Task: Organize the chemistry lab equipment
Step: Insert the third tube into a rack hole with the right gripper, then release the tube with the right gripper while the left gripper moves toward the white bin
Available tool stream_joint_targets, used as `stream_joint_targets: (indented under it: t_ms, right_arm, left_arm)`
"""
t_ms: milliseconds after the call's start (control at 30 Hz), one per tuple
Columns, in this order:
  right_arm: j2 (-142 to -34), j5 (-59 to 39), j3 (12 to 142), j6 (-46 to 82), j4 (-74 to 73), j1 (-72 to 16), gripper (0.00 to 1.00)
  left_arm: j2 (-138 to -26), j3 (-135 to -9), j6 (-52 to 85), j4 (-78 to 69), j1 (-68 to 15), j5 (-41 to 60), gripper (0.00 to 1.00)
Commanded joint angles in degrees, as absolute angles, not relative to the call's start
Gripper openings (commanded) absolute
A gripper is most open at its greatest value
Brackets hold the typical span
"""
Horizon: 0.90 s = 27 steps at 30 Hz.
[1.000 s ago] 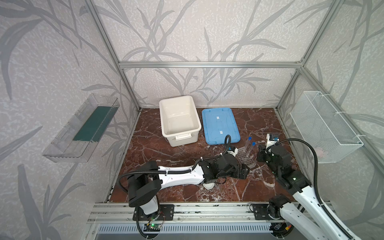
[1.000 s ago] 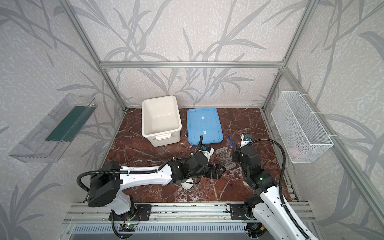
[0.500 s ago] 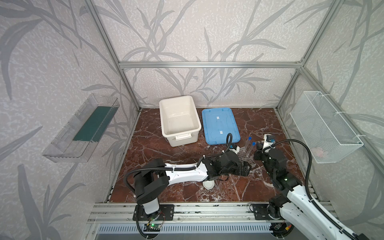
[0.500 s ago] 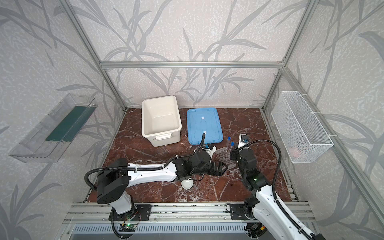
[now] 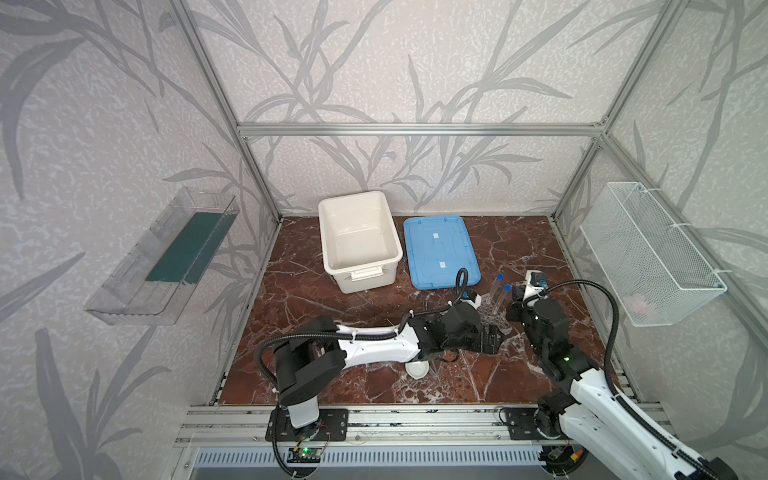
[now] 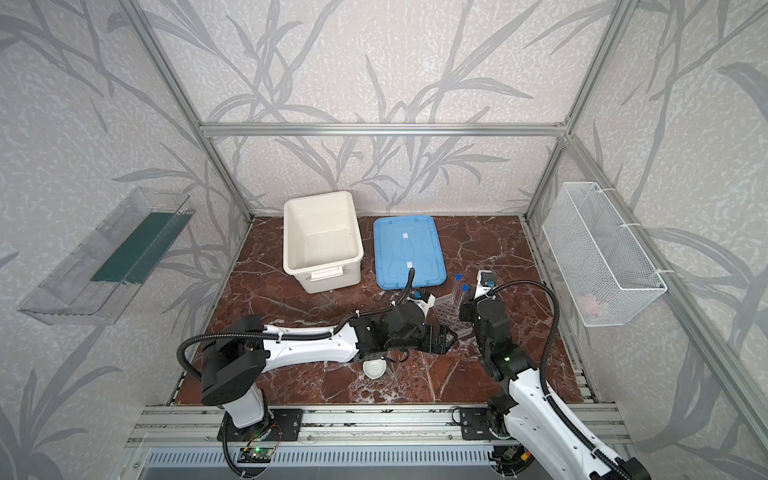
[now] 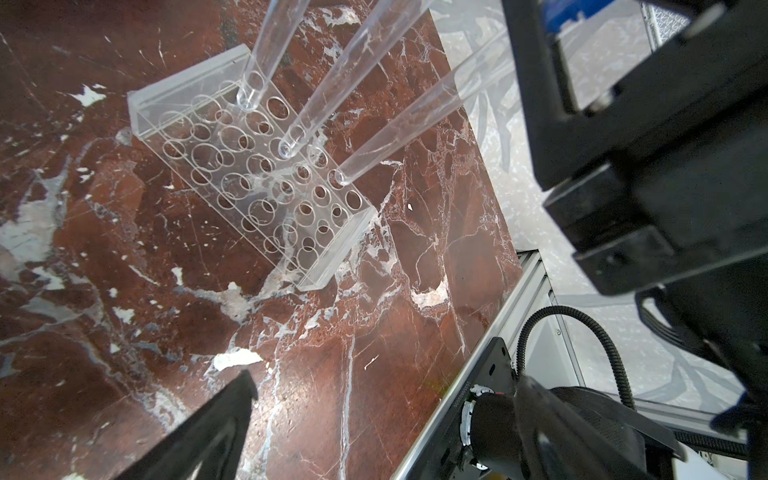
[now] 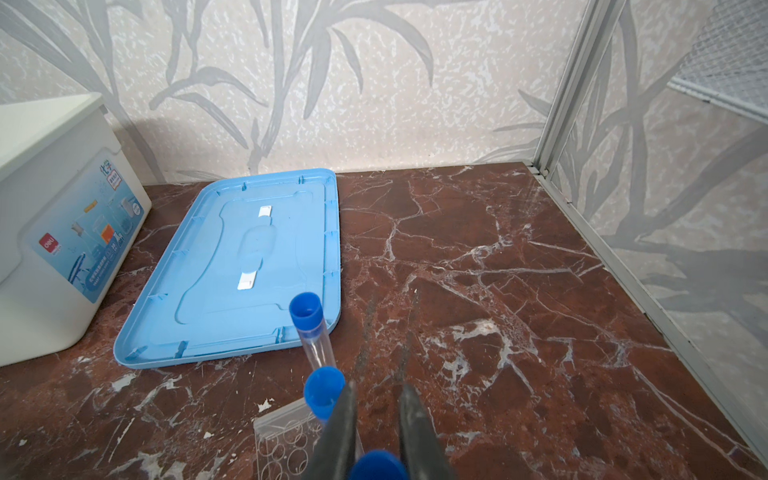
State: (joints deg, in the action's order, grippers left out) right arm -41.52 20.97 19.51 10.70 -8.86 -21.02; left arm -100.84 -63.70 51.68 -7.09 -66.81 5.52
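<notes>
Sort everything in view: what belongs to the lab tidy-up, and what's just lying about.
Job: three test tubes, one in the right hand; tube rack; white dish.
Lying about: white tub; blue lid; wire basket; wall shelf.

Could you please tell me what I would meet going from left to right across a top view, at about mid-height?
You would meet the clear wall shelf → white tub → blue lid → blue-capped test tubes → white wire basket.

Left arm stretches low, black left gripper (image 5: 496, 338) gaping (jaws wide); black right gripper (image 8: 377, 390) pinches a clear blue-capped test tube (image 8: 377, 466).
</notes>
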Motion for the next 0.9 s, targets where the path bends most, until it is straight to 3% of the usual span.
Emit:
stream_joint_targets:
  t_ms: [0,333,533,700,867]
  right_arm:
    - [-42.73,21.15,19.15,11.21,-10.90,-20.74,0.19]
    - [-46.42,19.41,19.51,9.61,-10.44,-20.76,0.20]
    - [-44.98,20.15,20.40,11.17,-7.40,-20.74,0.30]
    - [-39.96,20.86,20.47,12.42,-5.29,-20.74,0.48]
    - [-34.38,19.47,26.72,15.82,6.73,-20.66,0.97]
  left_arm:
    - [-101.28,-64.96,52.34,-6.17,-66.75,4.95,0.99]
    - [-100.55,-64.45,52.04,-5.92,-66.71,4.04,0.99]
    - [-99.93,-64.25,51.71,-5.41,-66.71,3.65,0.99]
    - [-96.48,-64.34,49.85,-1.03,-66.71,-1.36,0.99]
    - [-88.85,-66.95,43.92,8.51,-64.75,-6.94,0.99]
